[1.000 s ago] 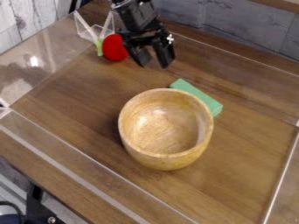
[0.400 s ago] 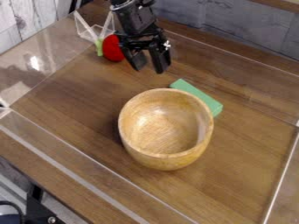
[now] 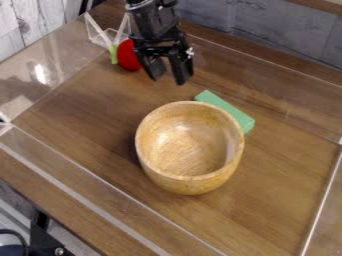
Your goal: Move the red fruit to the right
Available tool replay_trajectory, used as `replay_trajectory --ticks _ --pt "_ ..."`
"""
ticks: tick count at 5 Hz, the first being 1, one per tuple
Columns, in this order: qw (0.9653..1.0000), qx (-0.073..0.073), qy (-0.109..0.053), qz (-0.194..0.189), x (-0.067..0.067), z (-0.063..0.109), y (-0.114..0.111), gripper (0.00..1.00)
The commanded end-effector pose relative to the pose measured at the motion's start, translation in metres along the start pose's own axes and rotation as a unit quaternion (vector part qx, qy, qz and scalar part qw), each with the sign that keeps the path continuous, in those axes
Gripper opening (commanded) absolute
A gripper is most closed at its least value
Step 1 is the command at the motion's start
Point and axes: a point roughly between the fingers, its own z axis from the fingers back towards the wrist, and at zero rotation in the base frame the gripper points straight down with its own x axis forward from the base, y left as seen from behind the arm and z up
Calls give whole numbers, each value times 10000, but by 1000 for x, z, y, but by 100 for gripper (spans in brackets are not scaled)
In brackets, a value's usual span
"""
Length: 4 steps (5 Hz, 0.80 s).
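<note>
Gripper (image 3: 167,68) hangs at the tray's far-left corner, fingers apart, nothing held. The red fruit (image 3: 126,53) lies just to its left, apparently touching the near finger; contact unclear. Wooden bowl (image 3: 190,147) sits well apart, nearer the camera.

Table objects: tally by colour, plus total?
Red: 1, the red fruit, partly behind the end effector
Green: 1, the flat block
Wood-brown: 1, the bowl
Total: 3
</note>
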Motion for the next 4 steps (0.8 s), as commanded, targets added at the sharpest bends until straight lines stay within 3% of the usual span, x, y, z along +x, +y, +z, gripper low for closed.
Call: replay_trajectory --ticks 1,4 --pt "9988 276 -350 -211 12 26 -2 100" --pt "9962 606 -409 -468 14 33 -12 100"
